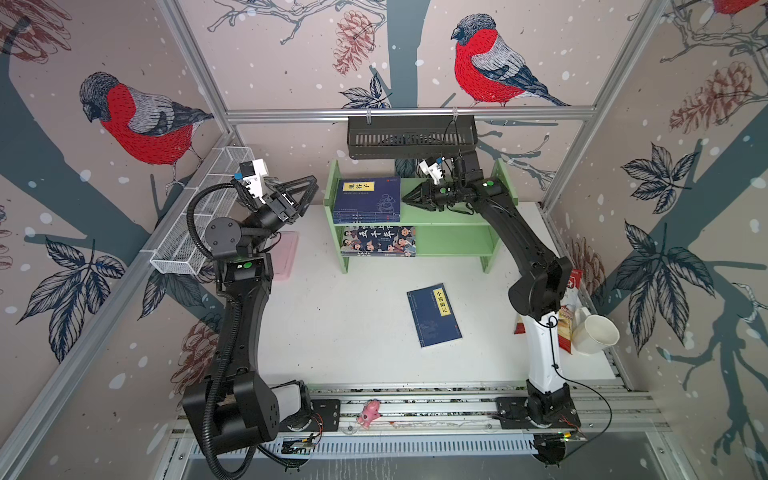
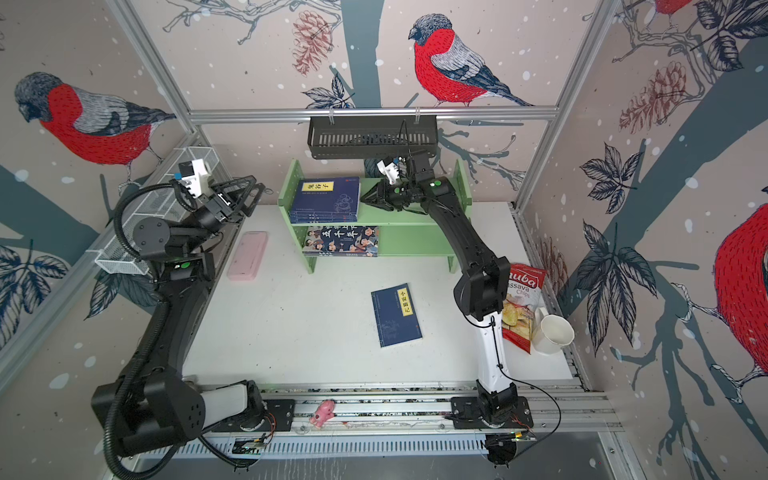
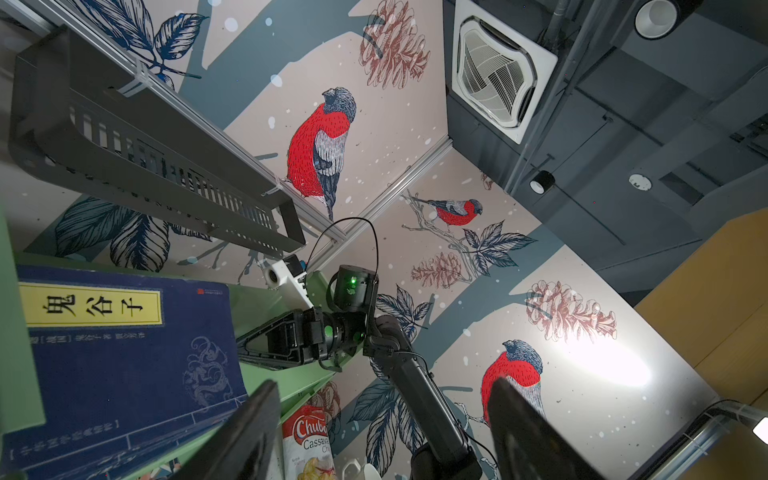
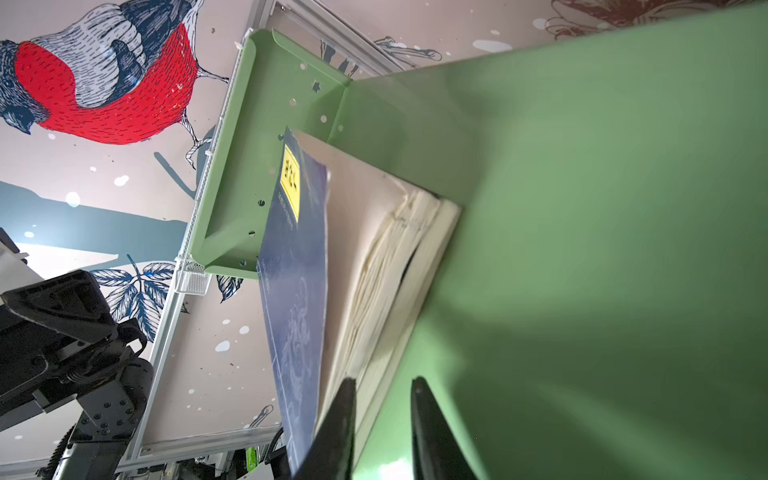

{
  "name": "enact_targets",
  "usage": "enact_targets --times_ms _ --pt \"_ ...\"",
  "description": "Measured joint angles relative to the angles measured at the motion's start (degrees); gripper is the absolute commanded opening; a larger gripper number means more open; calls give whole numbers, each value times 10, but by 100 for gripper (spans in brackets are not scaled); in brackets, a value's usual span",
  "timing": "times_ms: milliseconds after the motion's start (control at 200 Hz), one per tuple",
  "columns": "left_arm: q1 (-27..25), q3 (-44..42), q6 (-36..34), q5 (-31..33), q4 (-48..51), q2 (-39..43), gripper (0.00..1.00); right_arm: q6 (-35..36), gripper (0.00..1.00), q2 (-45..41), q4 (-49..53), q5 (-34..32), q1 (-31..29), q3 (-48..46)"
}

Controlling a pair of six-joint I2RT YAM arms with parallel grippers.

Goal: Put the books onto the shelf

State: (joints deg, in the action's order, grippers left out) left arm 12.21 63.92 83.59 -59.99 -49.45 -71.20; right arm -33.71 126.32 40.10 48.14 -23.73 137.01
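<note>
Backing your barely parted right gripper (image 1: 405,198) straight out toward 3 o'clock should keep the stack of dark navy paperbacks (image 1: 368,199) square at 9 o'clock on the light green two-tier metal shelf (image 1: 453,216), imo; left gripper (image 1: 309,192) gapes empty.

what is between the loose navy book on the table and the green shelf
Nothing visible: bare table lies between the navy book and the shelf. The right gripper is at the upper tier beside the stacked books.
</note>
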Motion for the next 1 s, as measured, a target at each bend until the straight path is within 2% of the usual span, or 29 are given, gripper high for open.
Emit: enact_targets --times_ms 265,395,520,640,801,916,1001 --pt "0 0 -3 -1 1 0 80 -26 30 -50 -55 -12 6 -32" --pt "-2 10 -54 -15 35 8 80 -24 31 -67 -56 -35 -7 -35" --pt "-4 17 -123 -34 102 26 79 16 35 -140 -40 -103 -41 -80" --pt "-6 17 -200 -51 211 35 78 58 38 -264 -51 -187 -102 -214" --pt "-23 21 -358 -43 445 48 77 77 45 -434 -99 -304 -179 -461" --pt "-67 -3 -459 1 597 64 77 42 47 -532 -168 -354 -197 -647" --pt "-92 -57 -484 20 654 82 75 0 47 -576 -205 -382 -202 -771"
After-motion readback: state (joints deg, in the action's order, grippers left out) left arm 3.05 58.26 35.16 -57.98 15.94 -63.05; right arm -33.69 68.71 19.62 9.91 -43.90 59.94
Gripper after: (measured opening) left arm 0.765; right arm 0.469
